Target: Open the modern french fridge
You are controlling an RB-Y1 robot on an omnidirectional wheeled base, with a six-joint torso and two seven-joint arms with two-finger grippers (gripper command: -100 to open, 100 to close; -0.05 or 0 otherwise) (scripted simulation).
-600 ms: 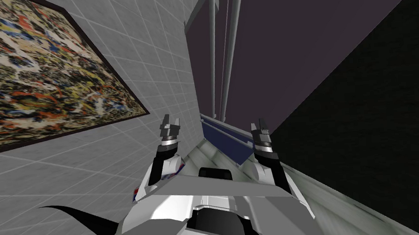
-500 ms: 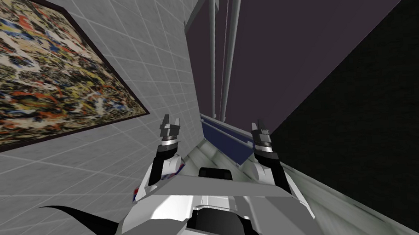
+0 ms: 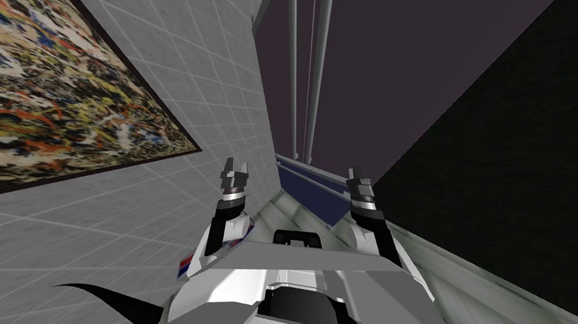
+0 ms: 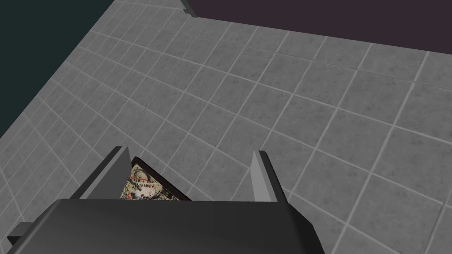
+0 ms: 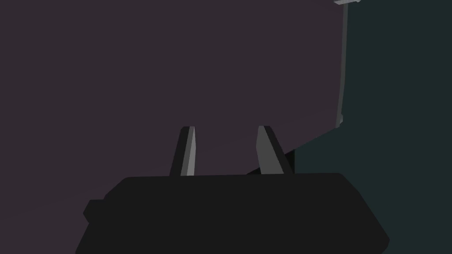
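Jaws: both pairs parted, empty | tall dark purple-grey double-door fridge [image 3: 414,65] close ahead | doors likely heavy, rigid, swinging | best hold: long pale grey vertical bar handle [image 3: 320,66], stiff, maybe slick

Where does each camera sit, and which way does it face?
Head view: on the head, steeply down at tiled wall, painting, fridge door; shows left end effector, right end effector.
Left wrist view: on left hand, faces tiled wall; own fingers.
Right wrist view: on right hand, faces fridge door; own fingers.
Head and left wrist views share the painting.
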